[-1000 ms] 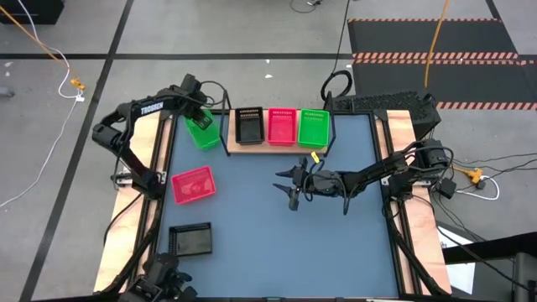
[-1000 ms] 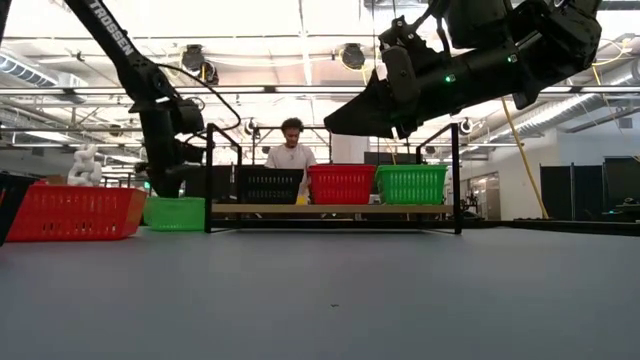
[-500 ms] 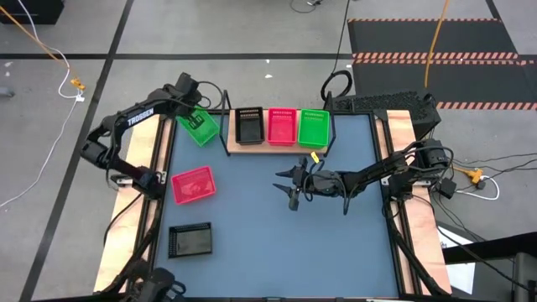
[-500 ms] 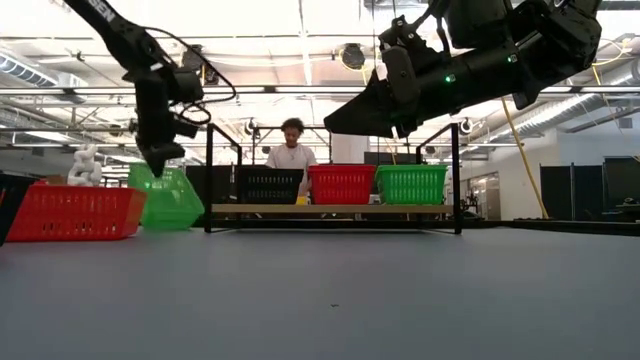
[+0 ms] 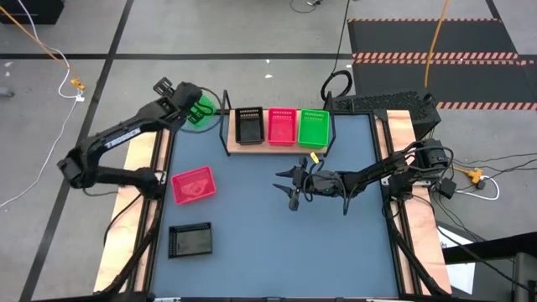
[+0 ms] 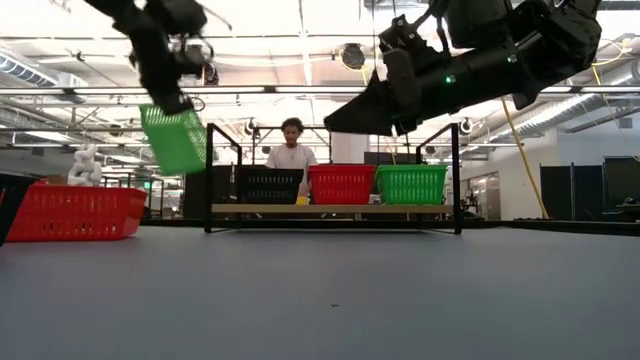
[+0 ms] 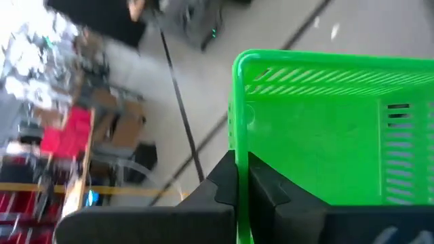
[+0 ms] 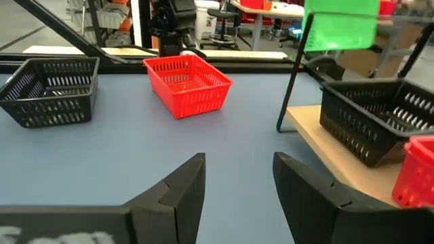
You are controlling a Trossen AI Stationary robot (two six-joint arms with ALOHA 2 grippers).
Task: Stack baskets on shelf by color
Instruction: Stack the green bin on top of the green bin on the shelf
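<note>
A green basket (image 6: pixel 176 138), on the tabletop (image 5: pixel 268 218) a second earlier, is now held aloft by the left gripper (image 7: pixel 239 177), clamped on its rim, beside the shelf (image 5: pixel 277 148). Stacking onto the shelved green basket (image 5: pixel 313 127) can follow. The right gripper (image 8: pixel 239 177) is parked apart mid-table.

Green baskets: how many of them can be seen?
2. One green basket hangs in the left gripper, beside the shelf; the other sits at the shelf's right end. Stacked ones could be hidden.

Glossy plastic baskets (image 5: pixel 313 128), light-wood shelf (image 5: pixel 277 148) w/ black metal frame.
</note>
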